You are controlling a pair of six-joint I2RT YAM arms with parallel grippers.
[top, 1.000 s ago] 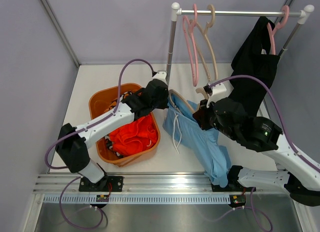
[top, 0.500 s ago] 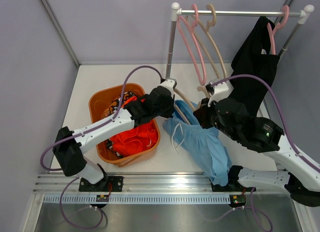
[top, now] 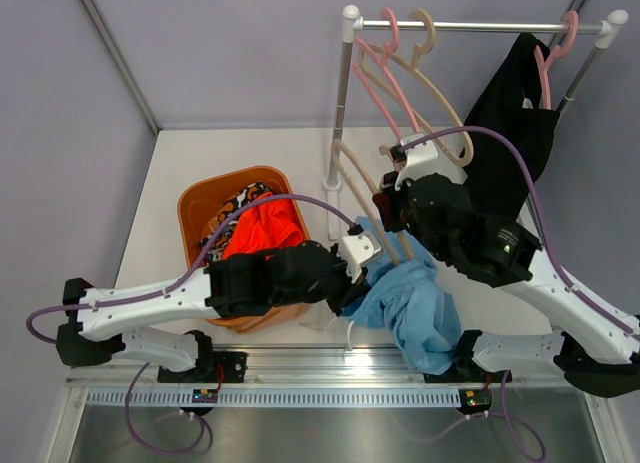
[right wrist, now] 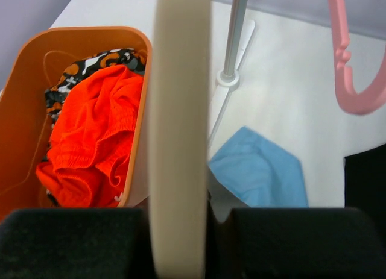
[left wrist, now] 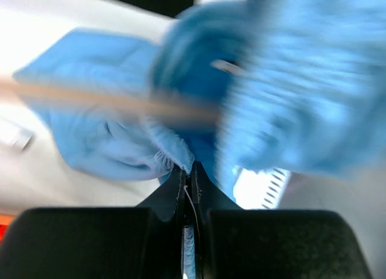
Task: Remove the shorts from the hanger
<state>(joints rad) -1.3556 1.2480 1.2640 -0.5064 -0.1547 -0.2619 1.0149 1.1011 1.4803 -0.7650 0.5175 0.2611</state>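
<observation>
The light blue shorts (top: 415, 308) sit bunched between the arms by the near edge of the white table (top: 190, 153). The left gripper (left wrist: 188, 170) is pinched tight on their fabric and the right gripper (right wrist: 181, 231) is clamped on the beige hanger (right wrist: 180, 110), so this looks like the pull-apart step. Next, I'd say, the left arm drags the cloth clear towards the orange basket (top: 188, 198), with grey walls close around.

Pale lilac-grey walls (top: 250, 53) all round, well beyond the left jaws and the right jaws. White table top (top: 200, 158) beneath, evenly lit, with only soft shadows. Ahead of the right jaws, a metal clothes rack: upright post (top: 343, 93) on a white base (right wrist: 224, 92), horizontal bar (top: 480, 26) high above. Behind the jaws, a ribbed aluminium rail (top: 320, 368). Far beyond the left jaws, a slanted metal strut (top: 115, 53).
</observation>
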